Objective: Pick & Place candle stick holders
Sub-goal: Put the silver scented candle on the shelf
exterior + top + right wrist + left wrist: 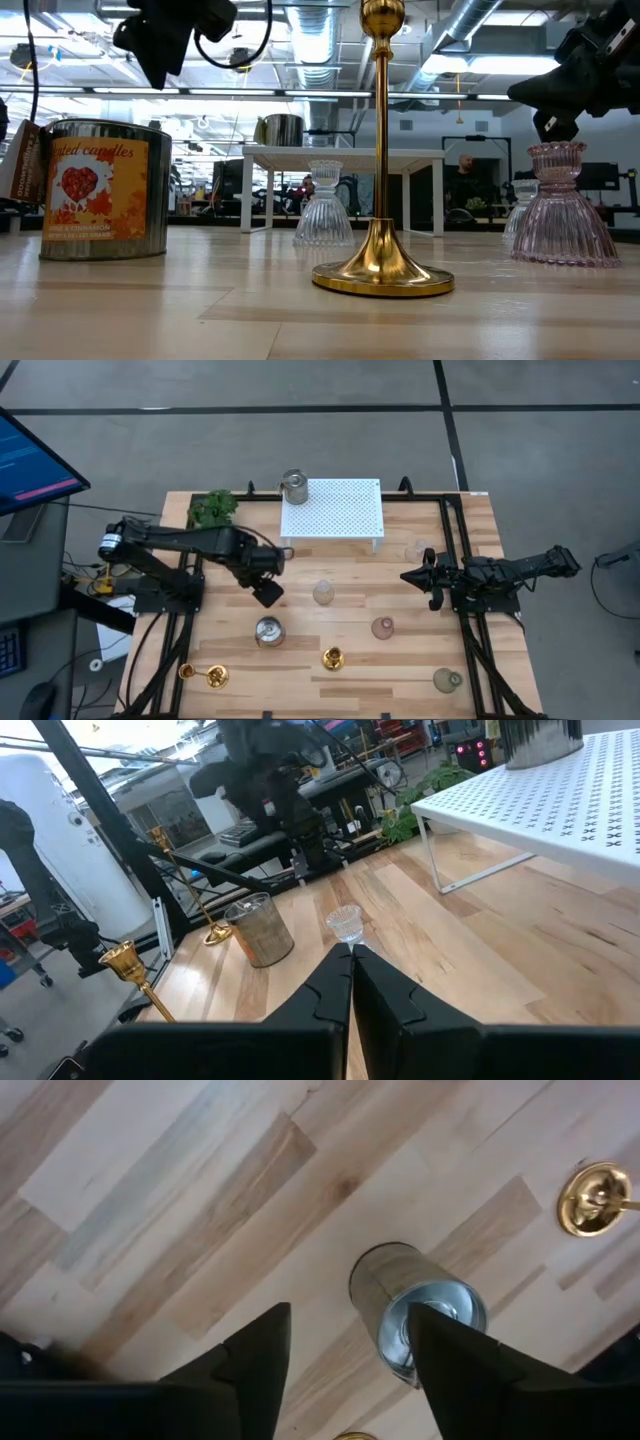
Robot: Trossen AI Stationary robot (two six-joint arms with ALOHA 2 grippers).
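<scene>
**A:** Where do your two arms stand?

**B:** Your left gripper point(268, 594) hangs above the bench point(400, 660), over bare wood just beyond the candle tin point(268, 631). Its fingers point(255, 1370) are spread apart with nothing between them; in the left wrist view the tin point(420, 1315) sits close by one fingertip. Your right gripper point(410, 575) waits at the bench's right side, fingers point(330, 990) pressed together, empty, pointing toward a clear glass vase point(346, 923).

**A:** And the candle stick holders?

**B:** You have a tall gold holder point(333, 657) standing upright near the front, between the tin and a pink glass vase point(383, 627). In the low view its thin stem and round base point(382, 270) are nearest the camera. One more gold holder sits at the front-left corner.

**A:** Anything else you can see?

**B:** A white perforated shelf point(335, 508) at the back carries a silvery can point(294, 487), with a green plant point(212, 507) to its left. A greenish glass vase point(447, 680) stands at the front right.
</scene>
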